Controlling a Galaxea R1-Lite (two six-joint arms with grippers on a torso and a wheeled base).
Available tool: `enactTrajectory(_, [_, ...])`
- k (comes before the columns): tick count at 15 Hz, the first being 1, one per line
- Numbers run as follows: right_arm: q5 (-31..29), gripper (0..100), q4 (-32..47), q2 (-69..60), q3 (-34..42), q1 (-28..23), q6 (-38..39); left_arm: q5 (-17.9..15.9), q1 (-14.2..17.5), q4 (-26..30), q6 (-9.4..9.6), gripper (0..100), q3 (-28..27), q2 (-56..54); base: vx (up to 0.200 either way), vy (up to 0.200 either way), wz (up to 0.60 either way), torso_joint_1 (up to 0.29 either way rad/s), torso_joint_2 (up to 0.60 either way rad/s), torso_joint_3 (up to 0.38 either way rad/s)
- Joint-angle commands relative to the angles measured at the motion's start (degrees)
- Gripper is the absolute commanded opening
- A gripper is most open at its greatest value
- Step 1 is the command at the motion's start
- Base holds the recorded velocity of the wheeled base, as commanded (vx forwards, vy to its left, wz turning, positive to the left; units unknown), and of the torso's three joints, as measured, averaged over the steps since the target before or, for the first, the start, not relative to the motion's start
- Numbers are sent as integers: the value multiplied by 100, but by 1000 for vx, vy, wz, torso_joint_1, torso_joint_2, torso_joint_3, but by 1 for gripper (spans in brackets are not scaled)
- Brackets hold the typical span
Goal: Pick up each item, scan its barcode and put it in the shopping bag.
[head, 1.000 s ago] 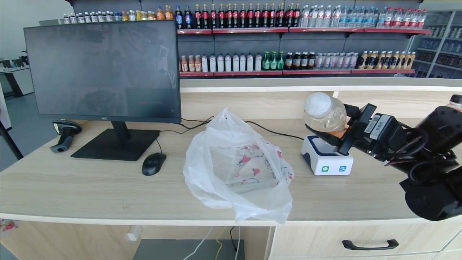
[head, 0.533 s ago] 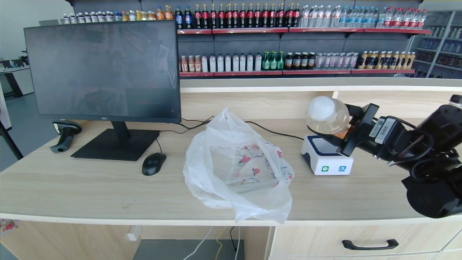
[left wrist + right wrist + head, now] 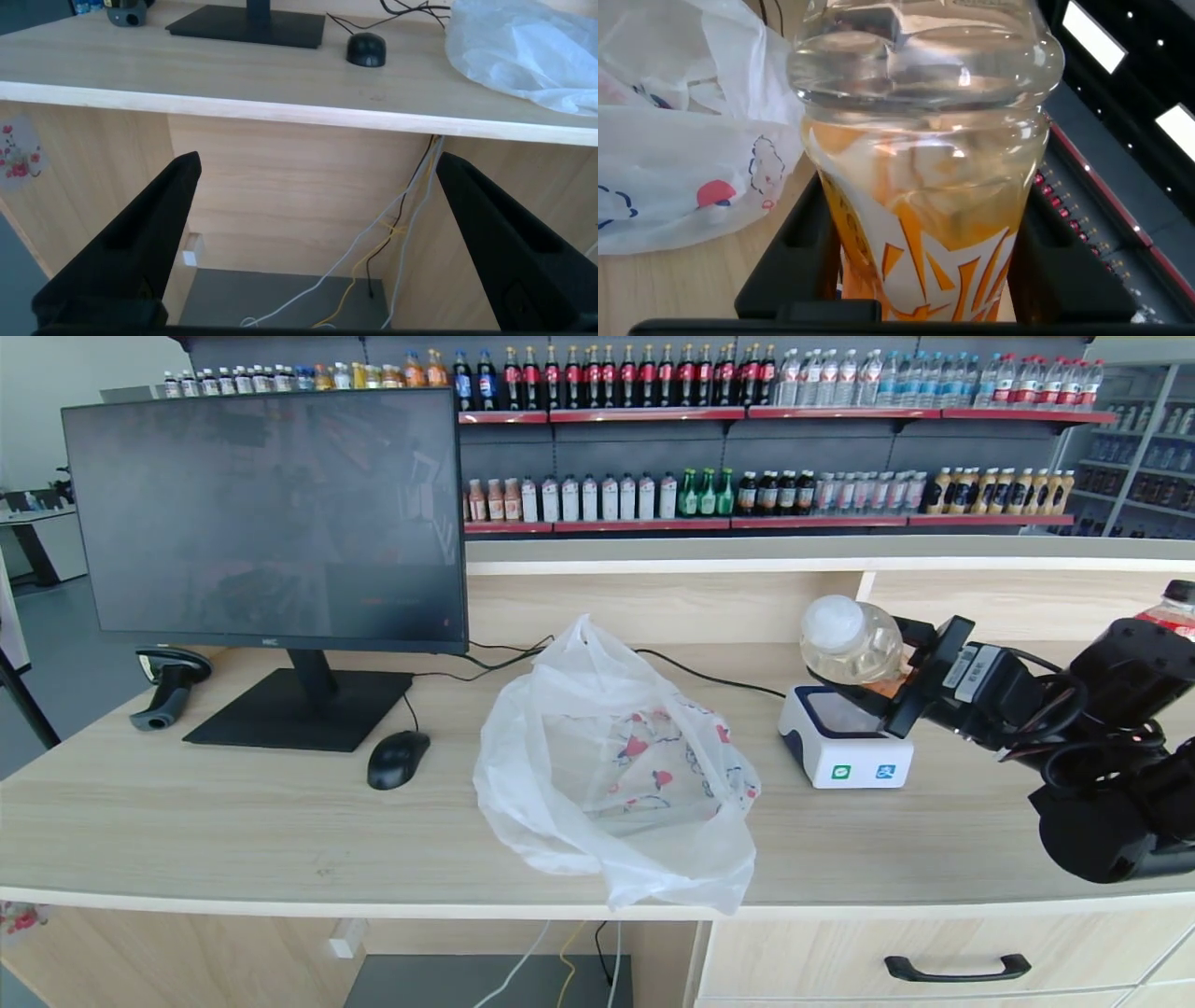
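Right gripper [image 3: 878, 679] is clamped around the orange-labelled waist of the clear plastic drink bottle [image 3: 851, 639], holding it tilted just above the small white scanner box [image 3: 845, 754] toward the right end of the surface, well right of the translucent white shopping bag [image 3: 616, 775]. That smooth, liquid-filled bottle looks weighty and slippery, so the narrow labelled middle seems the safest hold. The right wrist view brings the label up close, while the left wrist view catches the left gripper [image 3: 318, 166], fingers apart, below the surface's front edge.
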Motion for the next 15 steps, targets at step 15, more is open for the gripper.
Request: enactTrajectory(15, [7, 0, -8, 110, 110, -39, 33, 0, 2, 1, 6, 100, 0, 0, 0, 0, 0, 0, 0, 0])
